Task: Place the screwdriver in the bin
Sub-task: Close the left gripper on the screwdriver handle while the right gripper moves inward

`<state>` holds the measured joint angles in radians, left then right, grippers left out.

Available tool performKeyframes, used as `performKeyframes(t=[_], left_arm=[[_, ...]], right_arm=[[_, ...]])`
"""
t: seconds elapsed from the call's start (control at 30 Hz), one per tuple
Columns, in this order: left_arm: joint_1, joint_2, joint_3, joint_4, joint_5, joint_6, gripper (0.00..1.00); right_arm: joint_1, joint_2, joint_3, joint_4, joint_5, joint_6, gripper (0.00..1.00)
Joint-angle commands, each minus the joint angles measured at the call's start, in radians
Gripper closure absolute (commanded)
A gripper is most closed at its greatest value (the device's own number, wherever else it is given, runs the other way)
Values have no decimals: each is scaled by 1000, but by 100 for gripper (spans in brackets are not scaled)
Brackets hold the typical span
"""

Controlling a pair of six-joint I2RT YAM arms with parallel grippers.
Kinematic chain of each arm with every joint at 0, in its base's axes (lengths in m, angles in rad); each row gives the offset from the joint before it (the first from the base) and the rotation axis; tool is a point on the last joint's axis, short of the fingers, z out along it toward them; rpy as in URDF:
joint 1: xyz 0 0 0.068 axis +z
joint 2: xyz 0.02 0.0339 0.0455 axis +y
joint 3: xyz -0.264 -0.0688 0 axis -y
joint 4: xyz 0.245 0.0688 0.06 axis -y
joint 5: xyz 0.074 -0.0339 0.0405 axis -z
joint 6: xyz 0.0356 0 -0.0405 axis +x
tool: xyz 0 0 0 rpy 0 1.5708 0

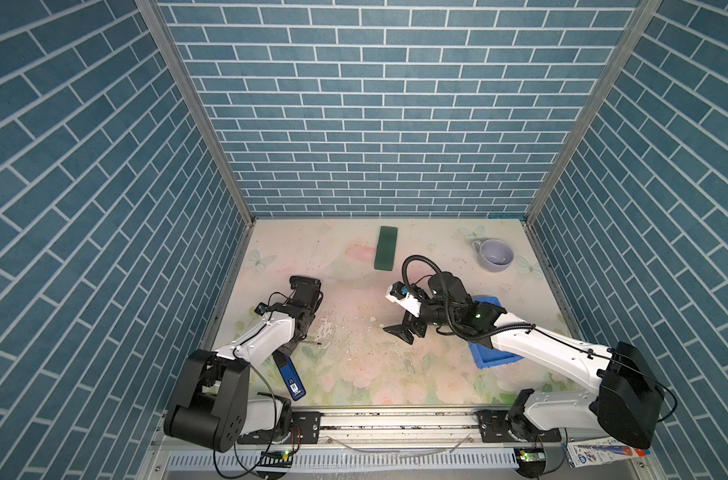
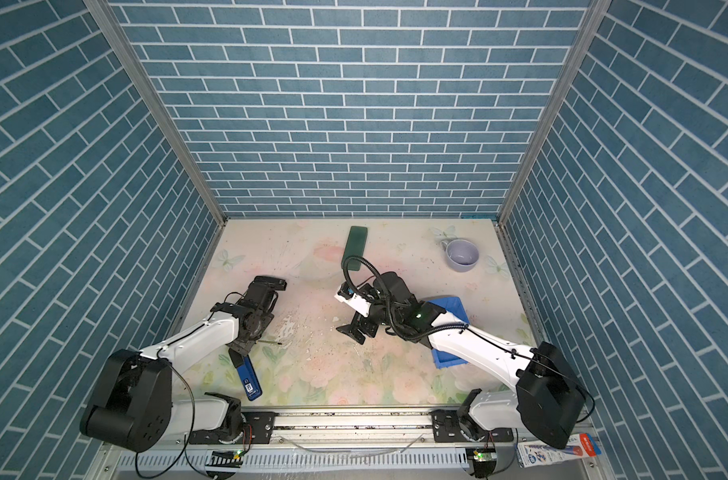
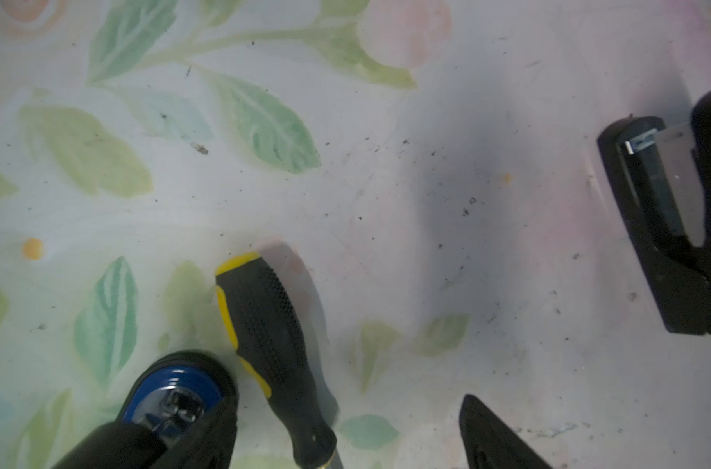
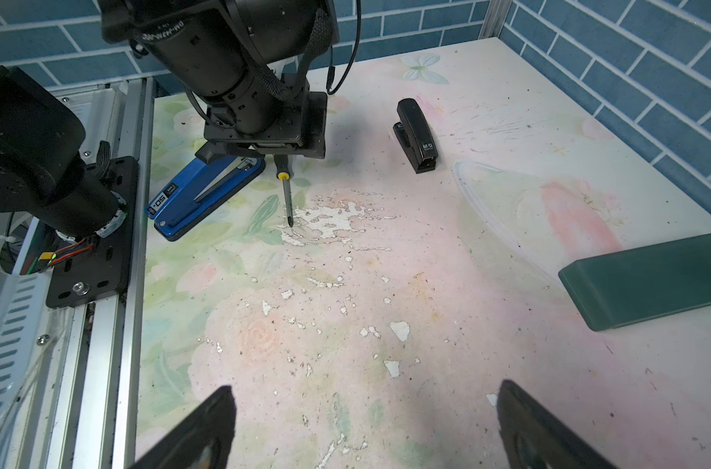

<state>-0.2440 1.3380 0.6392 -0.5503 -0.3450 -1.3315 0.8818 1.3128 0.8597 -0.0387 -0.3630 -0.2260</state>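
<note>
Left hand (image 3: 341, 430) low over screwdriver (image 3: 272, 345). Fingers apart, handle between them, close to one finger, clear gap to other; not gripped. Screwdriver flat on bench (image 1: 354, 374), left front area, just beside blue stapler (image 4: 199, 195), shaft pointing toward bench middle. Bin (image 1: 491, 359) well apart on right side, partly under right arm. Right hand (image 4: 366, 426) wide open, nothing in it, above mid-bench. Black stapler (image 4: 416, 136), green block (image 1: 385, 248), mug (image 1: 495, 254) further back.

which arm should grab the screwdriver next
Left. The left gripper hangs open right over the screwdriver, its handle between the jaws. The right gripper is open too, but mid-table, well away from it.
</note>
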Motion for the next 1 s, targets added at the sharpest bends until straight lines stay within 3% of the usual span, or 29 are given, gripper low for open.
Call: performKeyframes(t=[0.0,0.27,0.53,0.8,0.97], left_arm=[[26,36,-18,24,23,8,18],[52,123,26,56,38,74,31],[67,182,50,54,48,50,37],[69,225,121,-63,47,7,57],[68,239,141,-93,44,-3,79]], right_arm=[[5,-4,22,-21,-2,-41,1],[5,-9,19,-32,14,-41,1],[4,-15,19,-62,59,-72,1],[5,-15,23,-65,56,-70,1],[4,-7,32,-61,52,-71,1]])
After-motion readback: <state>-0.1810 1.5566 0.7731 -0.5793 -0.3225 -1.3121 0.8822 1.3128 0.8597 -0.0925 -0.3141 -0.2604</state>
